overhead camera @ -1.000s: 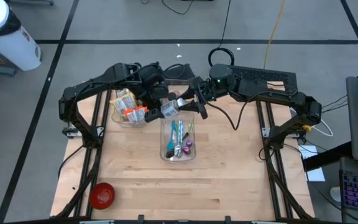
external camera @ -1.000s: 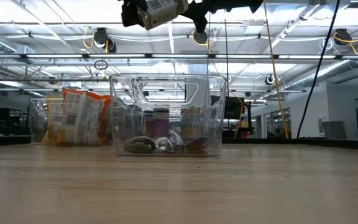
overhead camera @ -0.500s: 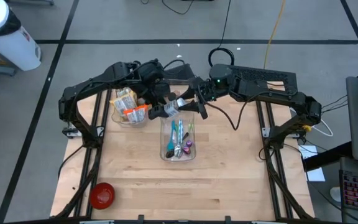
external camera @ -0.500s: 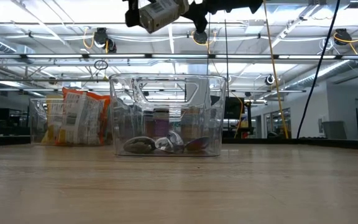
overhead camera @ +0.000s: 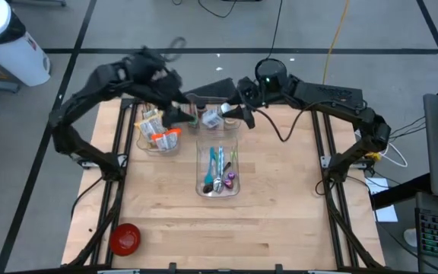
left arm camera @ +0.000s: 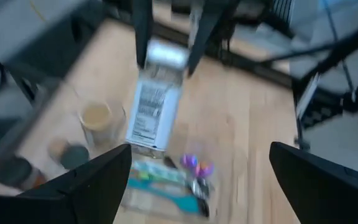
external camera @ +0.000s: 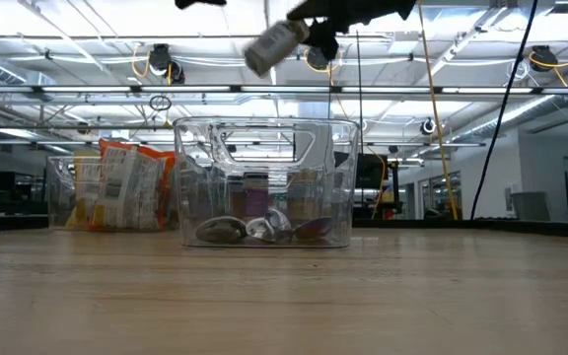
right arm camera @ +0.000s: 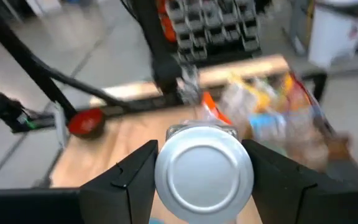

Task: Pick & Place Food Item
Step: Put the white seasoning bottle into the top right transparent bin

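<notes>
A can with a silver end and a white label [overhead camera: 212, 119] hangs in the air over the far end of the clear bin [overhead camera: 217, 190]. My right gripper [overhead camera: 226, 114] is shut on it. In the low view the can [external camera: 272, 45] is tilted high above the bin [external camera: 264, 182]. My left gripper [overhead camera: 179, 114] stands wide open just left of the can, touching nothing. Its two fingers [left arm camera: 98, 180] frame the can [left arm camera: 151, 115] from a distance in the left wrist view. My right gripper pinches the can between its two fingers at the silver end [right arm camera: 204, 163], one finger [right arm camera: 126, 180] on each side of the wall. The fingers come nearly level from the table's right and lie along the can. The can is lifted clear, its labelled end [external camera: 256, 59] tipped lower.
The clear bin holds several small items [overhead camera: 219, 171]. A second clear bin with snack bags [overhead camera: 158, 131] stands at the far left. A red bowl [overhead camera: 125, 238] sits at the near left corner. Bare wood lies near and to the right.
My left gripper has opened, let go of the can and drawn back up and toward the table's left. My right gripper has kept hold and shifted the can toward the far edge; the can now tips with its labelled end lower.
</notes>
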### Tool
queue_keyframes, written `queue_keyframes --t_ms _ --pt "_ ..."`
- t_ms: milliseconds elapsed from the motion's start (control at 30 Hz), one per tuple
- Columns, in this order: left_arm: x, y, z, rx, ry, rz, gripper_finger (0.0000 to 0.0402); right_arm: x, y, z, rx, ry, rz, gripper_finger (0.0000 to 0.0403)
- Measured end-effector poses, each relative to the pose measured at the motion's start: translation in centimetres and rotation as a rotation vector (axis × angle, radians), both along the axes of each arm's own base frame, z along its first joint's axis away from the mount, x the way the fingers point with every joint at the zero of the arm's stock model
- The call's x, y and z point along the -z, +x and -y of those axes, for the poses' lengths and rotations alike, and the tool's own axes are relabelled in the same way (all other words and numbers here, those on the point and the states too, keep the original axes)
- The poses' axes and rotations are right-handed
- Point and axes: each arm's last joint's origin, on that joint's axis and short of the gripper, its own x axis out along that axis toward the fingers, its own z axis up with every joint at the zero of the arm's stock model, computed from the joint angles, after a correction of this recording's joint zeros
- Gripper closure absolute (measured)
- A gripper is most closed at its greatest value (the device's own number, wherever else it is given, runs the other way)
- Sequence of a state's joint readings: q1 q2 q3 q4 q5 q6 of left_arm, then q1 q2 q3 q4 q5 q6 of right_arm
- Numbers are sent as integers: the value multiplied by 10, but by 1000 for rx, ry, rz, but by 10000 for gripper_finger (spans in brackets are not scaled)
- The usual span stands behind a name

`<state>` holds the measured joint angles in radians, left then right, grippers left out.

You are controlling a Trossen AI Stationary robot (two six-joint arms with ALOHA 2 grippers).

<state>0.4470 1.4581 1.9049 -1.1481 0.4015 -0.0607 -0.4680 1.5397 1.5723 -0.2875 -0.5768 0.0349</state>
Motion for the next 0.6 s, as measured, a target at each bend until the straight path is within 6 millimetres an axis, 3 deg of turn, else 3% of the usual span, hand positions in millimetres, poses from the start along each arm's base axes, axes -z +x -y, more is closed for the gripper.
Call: queue_keyframes --t_ms 267,600 --pt "-35 -37 9 -44 87 210 12 3 17 32 29 -15 -118 204" --pt "-44 -49 16 -42 109 269 11 21 58 63 62 -116 -323 204"
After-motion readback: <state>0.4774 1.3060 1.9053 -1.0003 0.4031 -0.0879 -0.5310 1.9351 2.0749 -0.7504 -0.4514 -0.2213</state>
